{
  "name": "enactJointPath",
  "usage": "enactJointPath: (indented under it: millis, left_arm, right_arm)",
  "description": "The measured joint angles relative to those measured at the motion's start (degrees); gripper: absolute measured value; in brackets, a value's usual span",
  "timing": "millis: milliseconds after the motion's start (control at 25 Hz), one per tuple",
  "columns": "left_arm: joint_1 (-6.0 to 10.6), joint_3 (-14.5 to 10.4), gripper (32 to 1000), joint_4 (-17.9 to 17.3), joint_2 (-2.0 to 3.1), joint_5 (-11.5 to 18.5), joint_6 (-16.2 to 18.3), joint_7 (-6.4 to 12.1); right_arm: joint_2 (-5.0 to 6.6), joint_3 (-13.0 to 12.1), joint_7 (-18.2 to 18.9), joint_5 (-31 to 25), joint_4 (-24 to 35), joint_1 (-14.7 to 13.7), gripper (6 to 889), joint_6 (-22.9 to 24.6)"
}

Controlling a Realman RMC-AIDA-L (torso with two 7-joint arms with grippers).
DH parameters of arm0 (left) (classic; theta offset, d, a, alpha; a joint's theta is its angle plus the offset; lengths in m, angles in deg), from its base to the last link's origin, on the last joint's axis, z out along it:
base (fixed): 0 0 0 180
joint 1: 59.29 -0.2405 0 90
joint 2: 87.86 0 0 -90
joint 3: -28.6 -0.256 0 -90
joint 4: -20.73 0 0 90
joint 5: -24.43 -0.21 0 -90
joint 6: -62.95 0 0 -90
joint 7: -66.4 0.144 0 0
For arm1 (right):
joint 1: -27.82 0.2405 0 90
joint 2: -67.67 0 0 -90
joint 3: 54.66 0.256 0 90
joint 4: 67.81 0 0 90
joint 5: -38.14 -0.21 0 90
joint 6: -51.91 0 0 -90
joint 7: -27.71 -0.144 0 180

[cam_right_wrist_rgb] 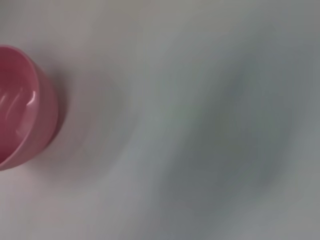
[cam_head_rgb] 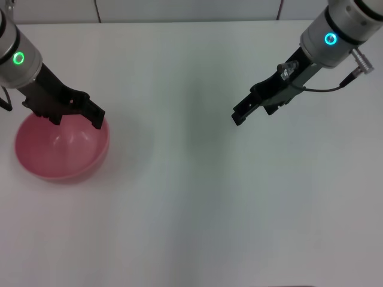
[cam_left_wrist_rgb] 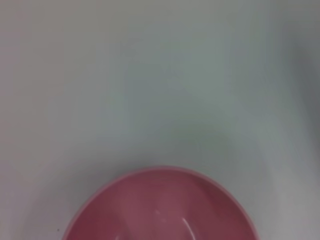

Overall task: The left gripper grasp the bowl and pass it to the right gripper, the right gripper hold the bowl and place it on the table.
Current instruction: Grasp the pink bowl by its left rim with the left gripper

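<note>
The pink-red bowl (cam_head_rgb: 61, 154) stands upright on the white table (cam_head_rgb: 197, 203) at the left. My left gripper (cam_head_rgb: 78, 119), on the green-ringed arm, hovers over the bowl's far rim, open, with one finger above the inside and the other at the right edge of the rim. I cannot tell if it touches the rim. The left wrist view shows the bowl (cam_left_wrist_rgb: 160, 212) close below, and the right wrist view shows the bowl (cam_right_wrist_rgb: 20, 107) far off at the side. My right gripper (cam_head_rgb: 252, 115), on the cyan-ringed arm, hangs open and empty above the table at the upper right.
A wall or panel edge (cam_head_rgb: 179, 11) runs behind the table's far side. A black cable (cam_head_rgb: 326, 88) loops off the right arm. Bare table surface lies between the two arms and toward the front.
</note>
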Motion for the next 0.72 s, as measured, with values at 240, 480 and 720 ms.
enactJointPath:
  millis: [240, 480, 720]
  left_arm:
    - [0.04, 0.0, 887, 0.0, 0.01, 0.0, 0.0, 0.0]
    - [0.07, 0.0, 886, 0.0, 0.02, 0.0, -0.1, 0.0]
    - [0.13, 0.0, 885, 0.0, 0.02, 0.0, 0.0, 0.0]
  right_arm:
    - [-0.02, 0.0, 0.0, 0.0, 0.2, 0.0, 880, 0.2]
    - [-0.02, 0.0, 0.0, 0.1, 0.3, 0.0, 880, 0.3]
    - [-0.02, 0.0, 0.0, -0.1, 0.4, 0.0, 880, 0.3]
